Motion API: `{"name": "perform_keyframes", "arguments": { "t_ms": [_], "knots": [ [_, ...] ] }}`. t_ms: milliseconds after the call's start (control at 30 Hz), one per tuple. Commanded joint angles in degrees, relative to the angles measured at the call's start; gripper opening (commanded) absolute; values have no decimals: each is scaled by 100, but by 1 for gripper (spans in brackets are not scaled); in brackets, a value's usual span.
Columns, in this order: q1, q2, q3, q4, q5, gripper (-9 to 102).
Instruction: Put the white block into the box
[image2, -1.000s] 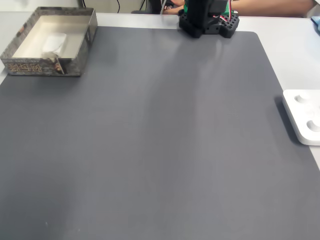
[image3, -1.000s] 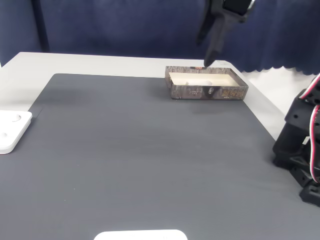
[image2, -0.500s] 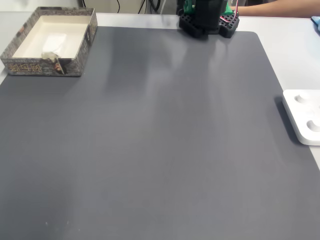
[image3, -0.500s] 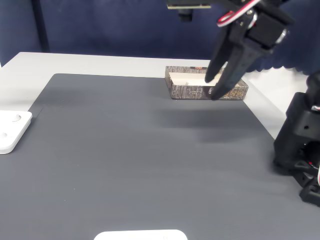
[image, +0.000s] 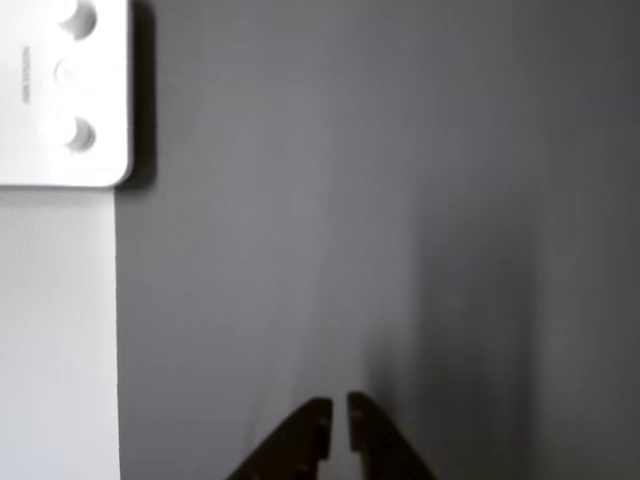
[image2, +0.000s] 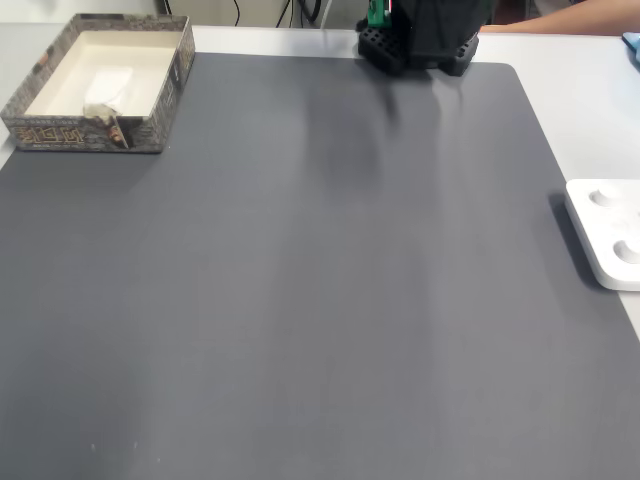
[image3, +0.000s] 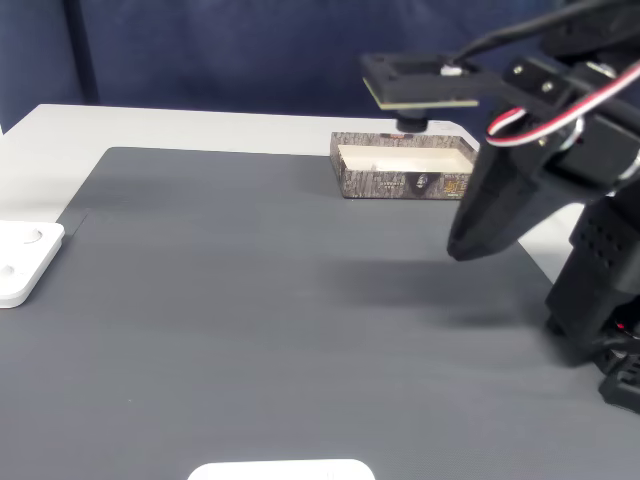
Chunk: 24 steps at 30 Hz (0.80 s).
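Since a second ago the arm has swung away from the box and drawn back toward its base at the desk's near-right edge in a fixed view; the claw, then hanging over the box, now hangs low above the dark mat, well apart from the box.

By the look of it the task is done. The white block lies inside the box, on its pale floor, and the box sits at the mat's far-left corner in a fixed view. Beside the block, against the box's front wall, lies a small brownish scrap I cannot make out. Nothing seems left but for the arm to settle.

In the other view the claw shows its two tips nearly together, only a thin slit between them, and it grips nothing. The white device rests at the mat's edge, untouched.
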Motion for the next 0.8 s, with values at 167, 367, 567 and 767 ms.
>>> {"name": "perform_keyframes", "arguments": {
  "t_ms": [167,367,567,767],
  "knots": [
    [-308,1301,1222,-545,79,-2],
    [-396,2215,1978,-861,158,-2],
    [-431,2725,2470,-984,176,-2],
    [-439,3067,2698,-993,26,-2]
  ]
}}
